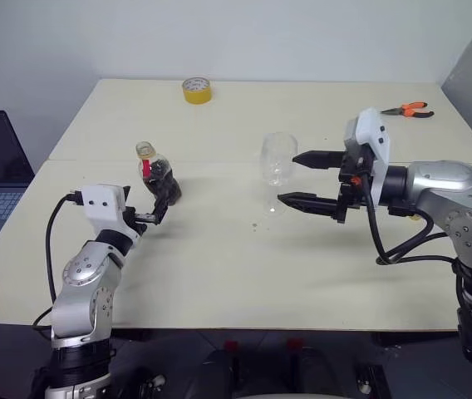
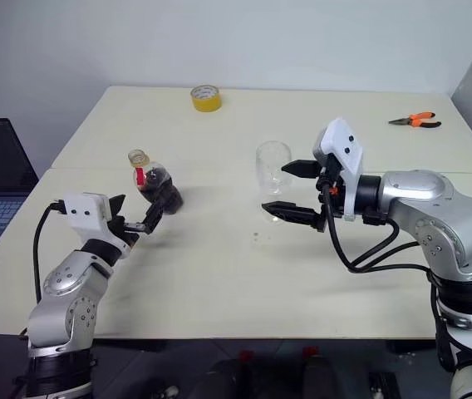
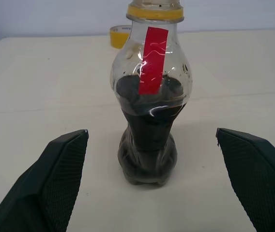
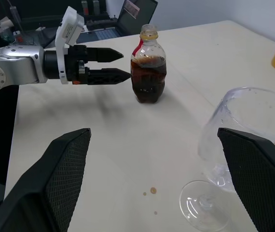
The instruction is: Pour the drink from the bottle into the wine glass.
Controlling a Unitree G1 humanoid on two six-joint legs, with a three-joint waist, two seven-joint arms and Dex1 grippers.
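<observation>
Bottle (image 1: 158, 175) of dark cola stands upright left of centre in the head view, with no cap on its mouth. The left claw (image 1: 154, 211) is spread wide just short of its base, gripping nothing. A push from one finger before both close could tip it and spill. The wine glass (image 1: 277, 162) stands right of centre, just beyond the spread, empty fingers of the right claw (image 1: 301, 179); a hard squeeze or a nudge could topple it on the counter (image 1: 219, 266).
</observation>
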